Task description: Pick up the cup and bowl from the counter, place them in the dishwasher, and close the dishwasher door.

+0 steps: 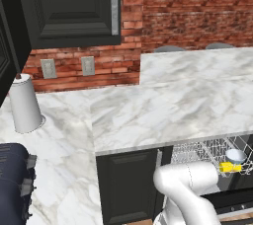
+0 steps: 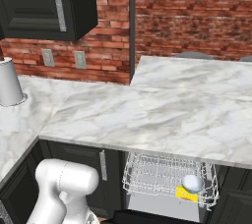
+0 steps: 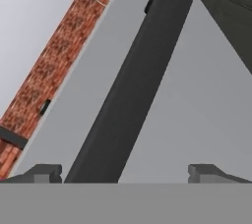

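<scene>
The gripper (image 3: 125, 173) is spread wide with nothing between its 2 fingertips, facing a black bar on a grey panel, while the bowl (image 2: 192, 183) sits beside a yellow cup (image 2: 186, 194) in the dishwasher rack (image 2: 147, 174) under the counter (image 2: 162, 110).

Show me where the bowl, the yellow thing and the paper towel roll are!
bowl (image 2: 192, 183): right base view, on its rounded side.
yellow thing (image 2: 186, 194): right base view, on its front face.
paper towel roll (image 1: 24, 105): left base view, on its white side.
</scene>
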